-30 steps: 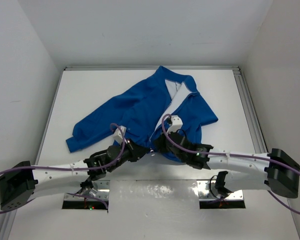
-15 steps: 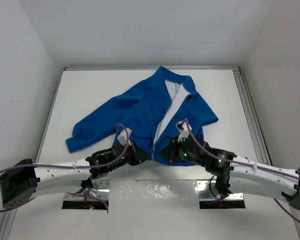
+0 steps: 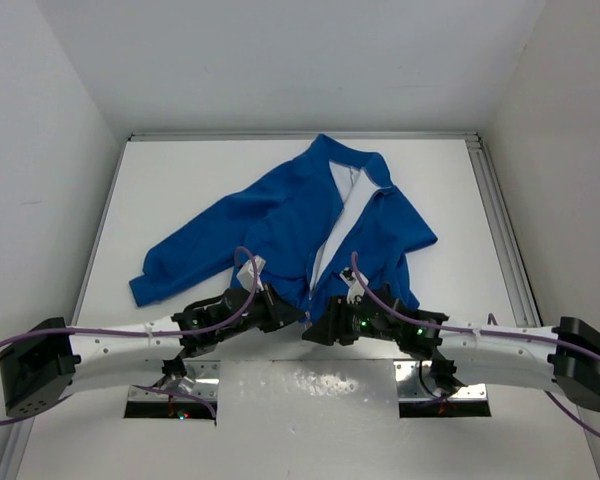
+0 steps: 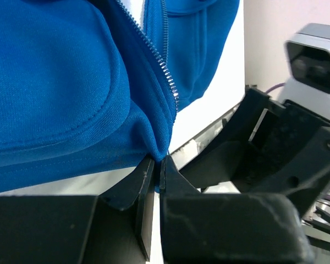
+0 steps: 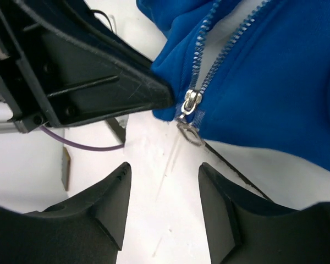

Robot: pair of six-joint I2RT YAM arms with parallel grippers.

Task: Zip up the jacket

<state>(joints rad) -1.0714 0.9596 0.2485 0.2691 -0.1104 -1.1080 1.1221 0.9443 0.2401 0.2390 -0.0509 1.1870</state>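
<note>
1. The blue jacket lies spread on the white table. Its collar is to the far side and its hem is at the near edge, between the two arms. The front gapes open over the white lining. The slider sits right down at the hem, so I judge nearly the whole zip is left to close.
2. The left gripper is pinched tight on the hem corner, just beside the bottom of the zipper teeth. It holds only a thin fold at the very fingertips. A hard upward tug on the slider could pull that fold free, and the jacket would then slide along instead of zipping.
3. The right gripper has its fingers apart and holds nothing, hovering just to the near side of the slider. The pull tab is small and hangs from the slider, clear of the table. The fingers could close on fabric, or on air, and miss it.
4. The two grippers are crowded together at the hem. A careless reach could knock the left one and shake its hold loose.
5. Toward the collar the two zipper halves spread wide and the cloth is rumpled. The slider could jam there or catch the lining.
</note>
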